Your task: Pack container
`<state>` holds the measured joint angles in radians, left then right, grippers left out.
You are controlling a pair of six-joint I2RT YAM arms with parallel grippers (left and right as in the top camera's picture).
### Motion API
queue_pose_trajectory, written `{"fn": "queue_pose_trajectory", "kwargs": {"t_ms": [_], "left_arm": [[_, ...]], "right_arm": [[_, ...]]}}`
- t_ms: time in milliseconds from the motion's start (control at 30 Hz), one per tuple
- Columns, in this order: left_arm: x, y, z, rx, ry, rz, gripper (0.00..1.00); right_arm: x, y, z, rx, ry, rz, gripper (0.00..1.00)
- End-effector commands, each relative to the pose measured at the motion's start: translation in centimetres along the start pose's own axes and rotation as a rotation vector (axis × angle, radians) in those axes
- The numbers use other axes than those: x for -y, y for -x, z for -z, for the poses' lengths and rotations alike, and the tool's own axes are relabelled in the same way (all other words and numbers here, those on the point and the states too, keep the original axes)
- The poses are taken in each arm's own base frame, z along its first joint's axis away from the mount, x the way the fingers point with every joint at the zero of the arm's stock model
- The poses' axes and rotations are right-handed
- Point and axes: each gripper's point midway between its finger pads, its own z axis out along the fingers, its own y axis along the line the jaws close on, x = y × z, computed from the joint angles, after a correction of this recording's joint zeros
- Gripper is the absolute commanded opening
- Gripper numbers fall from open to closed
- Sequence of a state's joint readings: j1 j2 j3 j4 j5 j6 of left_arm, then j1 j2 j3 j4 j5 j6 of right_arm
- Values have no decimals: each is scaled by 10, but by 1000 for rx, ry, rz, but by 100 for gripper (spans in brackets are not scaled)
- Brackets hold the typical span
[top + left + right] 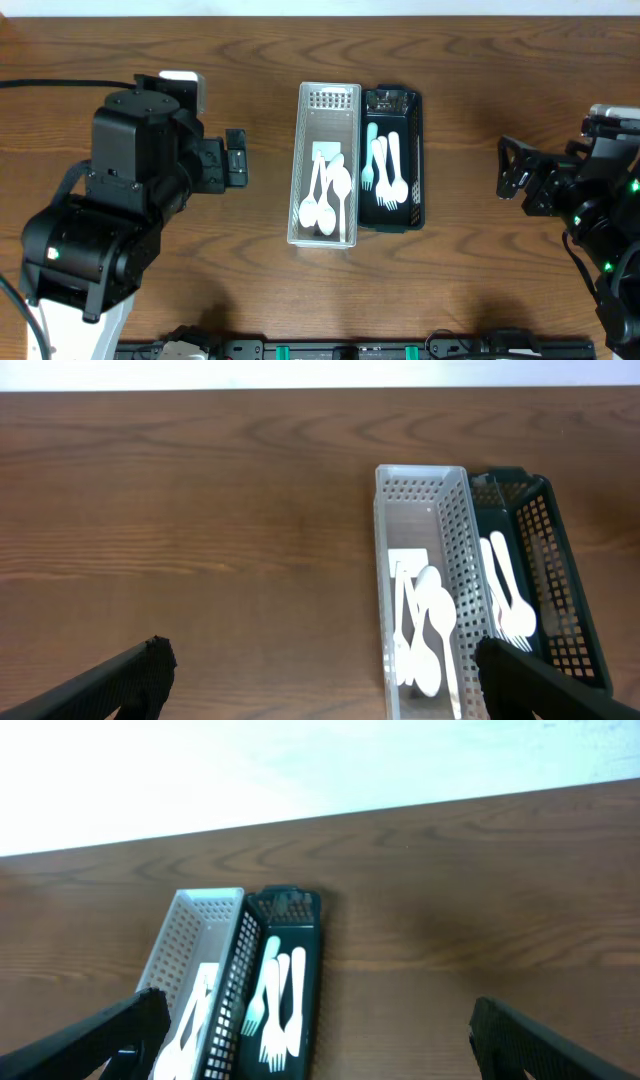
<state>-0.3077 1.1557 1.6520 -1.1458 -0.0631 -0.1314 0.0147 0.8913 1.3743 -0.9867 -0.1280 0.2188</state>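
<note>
At the left of the overhead frame you see the left gripper [237, 158] high above the table [470, 80], jaws spread wide and holding nothing; in its wrist view the fingers [110, 685] sit at the two bottom corners with bare wood between them. At the centre stands the white basket [330, 99], with white spoons [325, 205] lying lengthwise in its lower half. Touching its right wall is the dark basket [416, 150], holding white forks [390, 180] with their tines toward the bottom of the frame. At the right edge the right gripper [508, 168] is likewise spread open and empty, well apart from both baskets.
</note>
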Motion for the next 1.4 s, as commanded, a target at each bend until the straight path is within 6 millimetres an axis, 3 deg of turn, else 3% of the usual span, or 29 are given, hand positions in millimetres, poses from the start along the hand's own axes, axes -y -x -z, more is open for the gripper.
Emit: {"fn": "queue_pose_trajectory", "kwargs": {"t_ms": [0,500,667,767,1033,1200,1367], "left_arm": [[-7,3,4,16,30,6,98],[-6,3,2,11,31,6,98],[-6,3,2,11,31,6,98],[-6,3,2,11,31,6,98],[-6,3,2,11,31,6,98],[-6,3,2,11,31,6,98],[-6,3,2,11,31,6,98]], "right_arm": [[-4,0,0,-3,17,-3,99],[-7,-2,0,-16,34,-4,99],[-21,-24,3,-111,123,-18,99],[-14,-35,4,-154,88,-14,99],[-16,-20,1,-95,96,-5,99],[-20,-23,2,-106,120,-8,99],[-23,-9,1,-45,132,48,99]]}}
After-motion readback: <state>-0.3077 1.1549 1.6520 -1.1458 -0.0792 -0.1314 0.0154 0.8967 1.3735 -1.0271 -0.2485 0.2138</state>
